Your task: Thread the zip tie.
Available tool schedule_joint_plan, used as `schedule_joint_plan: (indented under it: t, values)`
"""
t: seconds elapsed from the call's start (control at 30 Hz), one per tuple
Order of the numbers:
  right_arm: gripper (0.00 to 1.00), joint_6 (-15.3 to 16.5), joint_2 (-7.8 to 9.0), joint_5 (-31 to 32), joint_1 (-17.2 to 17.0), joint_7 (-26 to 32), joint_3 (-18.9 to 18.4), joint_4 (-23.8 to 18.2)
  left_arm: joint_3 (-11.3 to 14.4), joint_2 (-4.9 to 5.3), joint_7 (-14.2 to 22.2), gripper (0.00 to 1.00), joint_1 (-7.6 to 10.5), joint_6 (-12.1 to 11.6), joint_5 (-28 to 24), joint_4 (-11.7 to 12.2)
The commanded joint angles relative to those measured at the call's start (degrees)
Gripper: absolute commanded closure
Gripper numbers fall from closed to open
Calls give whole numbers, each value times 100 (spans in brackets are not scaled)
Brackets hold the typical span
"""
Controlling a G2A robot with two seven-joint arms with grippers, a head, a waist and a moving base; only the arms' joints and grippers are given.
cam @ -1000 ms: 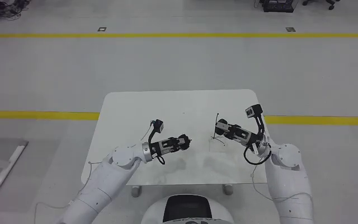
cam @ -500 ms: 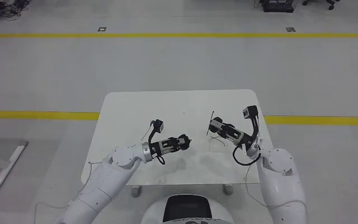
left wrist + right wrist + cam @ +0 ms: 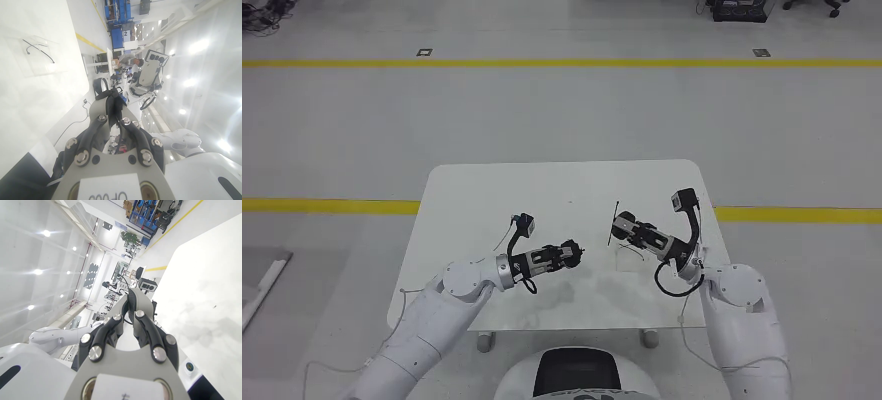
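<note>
My right gripper [image 3: 618, 232] hangs over the table's right half, shut on a thin black zip tie [image 3: 614, 214] whose tail sticks up past the fingertips. In the right wrist view the gripper [image 3: 129, 294] pinches the tie [image 3: 126, 281], which curves away beyond the tips. My left gripper [image 3: 575, 251] is near the table's middle, pointing toward the right one across a small gap. In the left wrist view it [image 3: 111, 95] is shut on a black strap [image 3: 118, 130] that runs back between the fingers.
On the white table [image 3: 542, 190], a clear plastic sheet [image 3: 54, 62] carries two loose black zip ties [image 3: 39, 50], close under the right gripper. A tiny dark speck [image 3: 569, 203] lies farther back. The table's left and far parts are bare.
The right gripper has moved left toward the left gripper, carrying its zip tie along. The left arm has stayed where it was.
</note>
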State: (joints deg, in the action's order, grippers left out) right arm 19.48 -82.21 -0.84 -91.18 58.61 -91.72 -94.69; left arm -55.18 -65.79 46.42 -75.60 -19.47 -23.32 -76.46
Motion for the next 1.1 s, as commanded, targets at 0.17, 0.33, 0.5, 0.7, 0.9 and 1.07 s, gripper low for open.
schedule_joint_plan:
  t: [0.17,0.33,0.5,0.7,0.9,1.07]
  values:
    - [100,0,41,385,-52,-633,121,9,90,-69,-636,100,-76,600,-635,-179]
    - [100,0,88,650,-120,-1215,315,46,130,-74,-1094,100,-126,798,-461,-332]
    - [100,0,155,1077,-160,-1821,588,51,210,-101,-1313,100,-132,814,-441,-314]
    - [100,0,225,1478,-131,-2033,815,115,259,-126,-1370,100,-116,743,-521,-305]
    - [100,0,225,1478,-131,-2033,815,115,263,-131,-1491,100,-131,819,-536,-285]
    - [100,0,229,1717,-111,-2588,953,126,342,-171,-1738,100,-90,1065,-637,-281]
